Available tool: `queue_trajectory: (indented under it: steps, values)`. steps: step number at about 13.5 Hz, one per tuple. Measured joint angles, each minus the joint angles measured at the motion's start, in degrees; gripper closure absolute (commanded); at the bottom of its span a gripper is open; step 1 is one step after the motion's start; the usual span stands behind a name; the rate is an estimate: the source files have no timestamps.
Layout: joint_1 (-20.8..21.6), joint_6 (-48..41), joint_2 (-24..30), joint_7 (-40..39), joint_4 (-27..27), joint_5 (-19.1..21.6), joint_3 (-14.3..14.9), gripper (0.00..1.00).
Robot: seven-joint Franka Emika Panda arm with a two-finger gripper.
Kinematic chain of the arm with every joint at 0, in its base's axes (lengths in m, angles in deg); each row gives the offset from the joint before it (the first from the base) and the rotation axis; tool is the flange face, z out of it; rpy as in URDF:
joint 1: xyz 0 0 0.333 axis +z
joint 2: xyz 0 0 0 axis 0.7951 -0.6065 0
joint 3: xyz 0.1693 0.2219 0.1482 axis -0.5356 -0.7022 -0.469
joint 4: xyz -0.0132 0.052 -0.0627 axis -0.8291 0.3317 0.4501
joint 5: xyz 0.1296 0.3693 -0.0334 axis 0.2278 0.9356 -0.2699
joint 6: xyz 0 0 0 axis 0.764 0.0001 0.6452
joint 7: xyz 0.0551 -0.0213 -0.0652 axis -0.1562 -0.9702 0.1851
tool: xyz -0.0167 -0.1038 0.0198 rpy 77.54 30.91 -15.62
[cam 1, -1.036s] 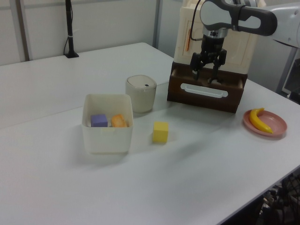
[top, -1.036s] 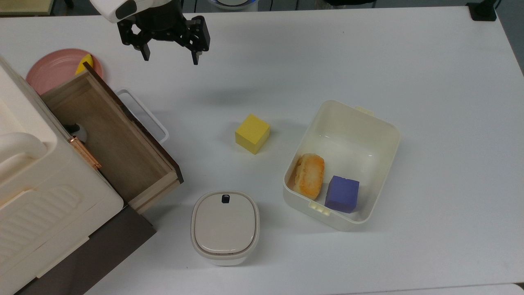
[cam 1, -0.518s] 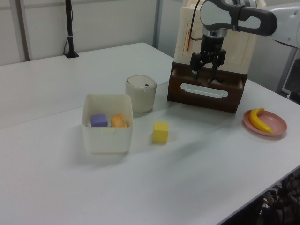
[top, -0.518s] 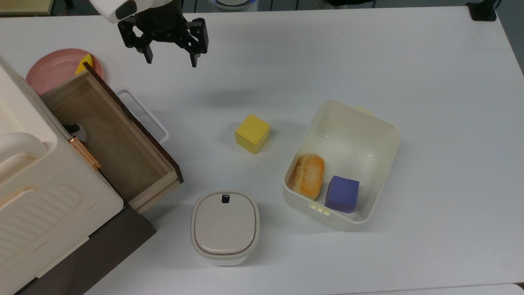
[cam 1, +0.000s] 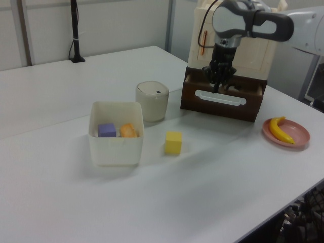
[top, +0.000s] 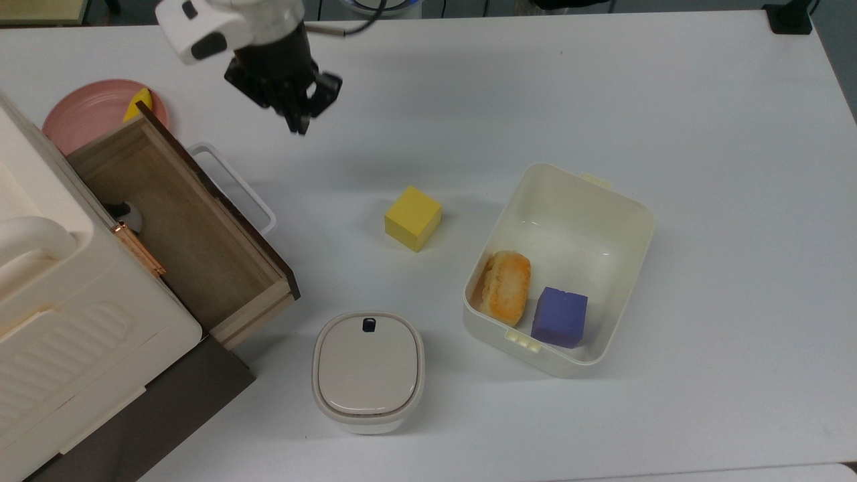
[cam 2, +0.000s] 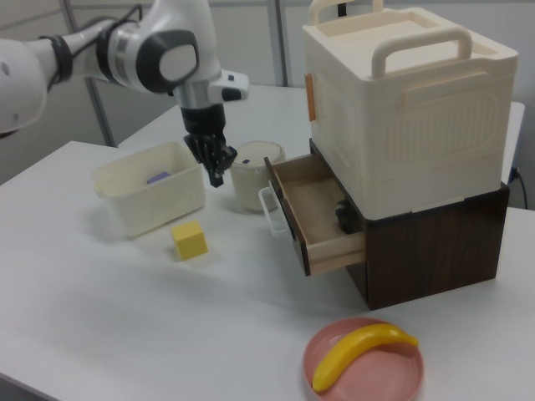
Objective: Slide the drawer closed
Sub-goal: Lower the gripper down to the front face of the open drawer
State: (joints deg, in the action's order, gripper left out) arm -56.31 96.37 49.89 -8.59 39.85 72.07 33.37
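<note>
Light-wood drawer (top: 181,227) stands pulled well out of the dark brown cabinet under the cream box (top: 60,321) at the left of the top view, white loop handle (top: 234,189) toward the table; gripper (top: 298,124) hangs above bare tabletop at upper left, apart from the handle, fingers clenched on nothing. Approach step, I judge: next it must drop in front of the dark front panel (cam 2: 287,215) and push squarely. Room is free there; yellow cube (top: 412,218) and lidded container (top: 368,371) sit clear of the path.
</note>
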Motion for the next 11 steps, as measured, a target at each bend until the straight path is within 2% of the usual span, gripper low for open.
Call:
queue_trajectory:
  steps: [3,9,11]
  values:
    - [-0.9,9.3,-3.0,9.9,2.4,0.0,0.3,0.95]
    - [-2.0,16.6,-7.2,11.9,3.1,-1.0,2.4,0.95]
    - [-2.1,21.6,-8.0,12.0,3.2,-1.0,4.4,0.94]
